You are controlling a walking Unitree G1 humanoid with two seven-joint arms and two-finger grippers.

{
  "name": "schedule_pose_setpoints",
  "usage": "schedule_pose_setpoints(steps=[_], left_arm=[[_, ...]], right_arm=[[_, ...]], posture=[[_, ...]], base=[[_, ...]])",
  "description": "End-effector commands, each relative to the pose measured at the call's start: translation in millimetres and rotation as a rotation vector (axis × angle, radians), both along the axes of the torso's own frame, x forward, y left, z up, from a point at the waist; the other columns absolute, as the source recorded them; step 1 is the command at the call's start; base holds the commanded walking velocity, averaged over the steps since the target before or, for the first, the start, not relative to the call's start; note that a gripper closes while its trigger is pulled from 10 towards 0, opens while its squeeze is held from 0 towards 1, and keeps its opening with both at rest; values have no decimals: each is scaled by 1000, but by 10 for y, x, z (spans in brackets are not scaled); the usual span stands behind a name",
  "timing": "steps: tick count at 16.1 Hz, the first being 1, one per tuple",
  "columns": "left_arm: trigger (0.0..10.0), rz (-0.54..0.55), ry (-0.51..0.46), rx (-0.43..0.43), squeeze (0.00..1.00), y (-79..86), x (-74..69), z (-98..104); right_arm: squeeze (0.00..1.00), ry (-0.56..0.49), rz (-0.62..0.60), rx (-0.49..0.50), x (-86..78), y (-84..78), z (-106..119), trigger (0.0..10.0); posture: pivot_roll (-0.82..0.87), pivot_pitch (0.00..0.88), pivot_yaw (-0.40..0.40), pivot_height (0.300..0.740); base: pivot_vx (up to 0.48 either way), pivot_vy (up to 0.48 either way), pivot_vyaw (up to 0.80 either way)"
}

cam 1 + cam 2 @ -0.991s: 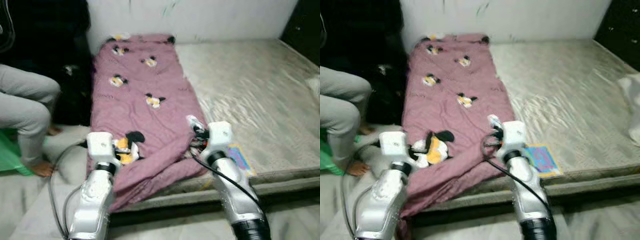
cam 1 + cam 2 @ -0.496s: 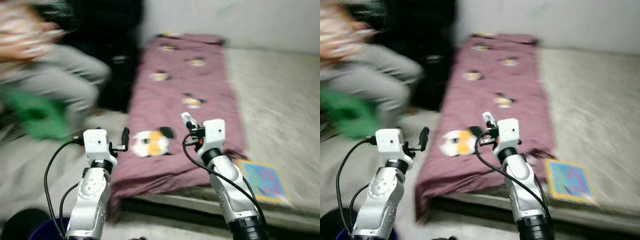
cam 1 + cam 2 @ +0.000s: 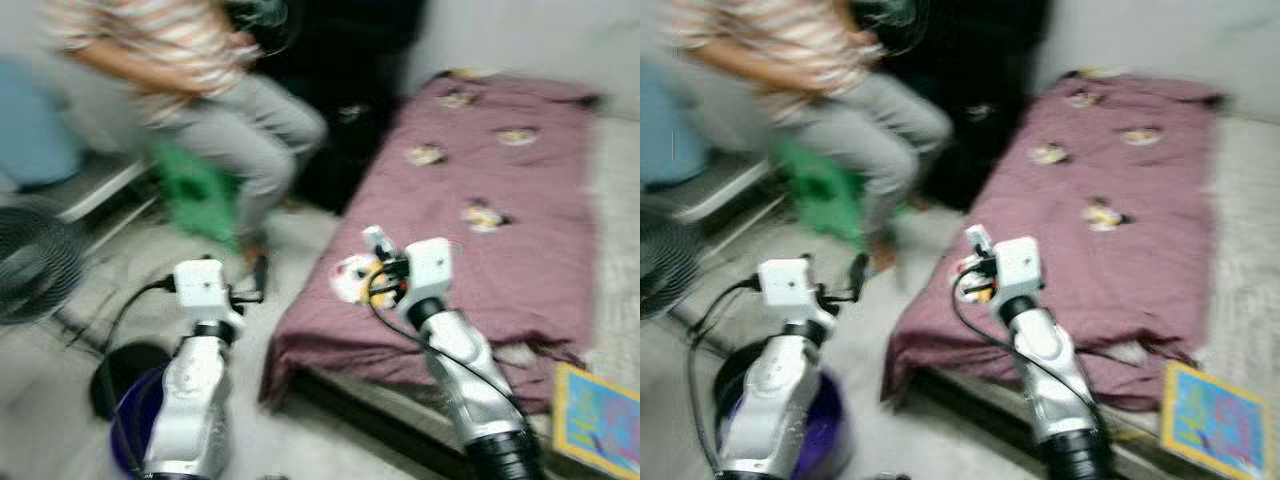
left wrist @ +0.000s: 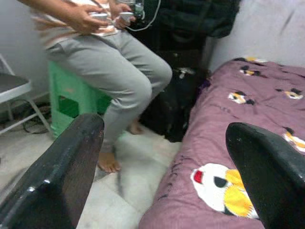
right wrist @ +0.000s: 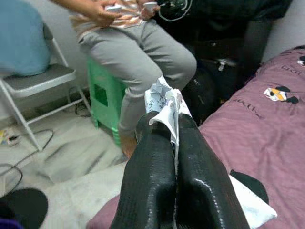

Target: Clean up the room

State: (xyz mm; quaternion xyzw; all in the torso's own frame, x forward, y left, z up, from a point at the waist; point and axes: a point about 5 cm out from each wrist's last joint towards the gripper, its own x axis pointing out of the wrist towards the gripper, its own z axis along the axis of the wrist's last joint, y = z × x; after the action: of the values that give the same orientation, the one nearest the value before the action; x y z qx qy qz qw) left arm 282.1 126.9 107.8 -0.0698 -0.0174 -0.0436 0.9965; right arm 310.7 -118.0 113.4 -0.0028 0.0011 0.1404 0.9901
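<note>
My right end effector is clamped on a crumpled paper scrap (midway, I judge), hovering over the bed; the bin sits at seven o'clock. My left end effector is spread, empty.

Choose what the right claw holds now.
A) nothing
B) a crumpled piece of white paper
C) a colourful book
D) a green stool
B: in the right wrist view, the right claw is shut on a crumpled piece of white paper sticking out between its fingers.
</note>
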Motion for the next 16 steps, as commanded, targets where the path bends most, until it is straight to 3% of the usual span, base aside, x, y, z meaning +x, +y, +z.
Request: schedule_pose_setpoints(steps=[1,6,9,12,16], left_arm=[[10000,15,-3,10,0,48,8,2],[10000,16,-4,12,0,49,9,2],[10000,66,0,35,0,210,-31,-29],[10000,74,-1,38,0,216,-39,-30],[10000,145,-22,27,0,279,-94,6]], right_arm=[[0,-11,4,5,6,34,23,10000],[0,-12,8,2,9,34,20,10000],[0,-23,0,0,8,4,22,10000],[0,-17,13,6,19,49,5,10000],[0,-14,98,30,66,228,30,10000]], posture=[[1,42,31,740],[1,43,29,740],[8,39,31,740],[33,31,19,740],[85,21,-47,740]], base=[[0,0,800],[0,0,800],[0,0,800],[0,0,800],[0,0,0]])
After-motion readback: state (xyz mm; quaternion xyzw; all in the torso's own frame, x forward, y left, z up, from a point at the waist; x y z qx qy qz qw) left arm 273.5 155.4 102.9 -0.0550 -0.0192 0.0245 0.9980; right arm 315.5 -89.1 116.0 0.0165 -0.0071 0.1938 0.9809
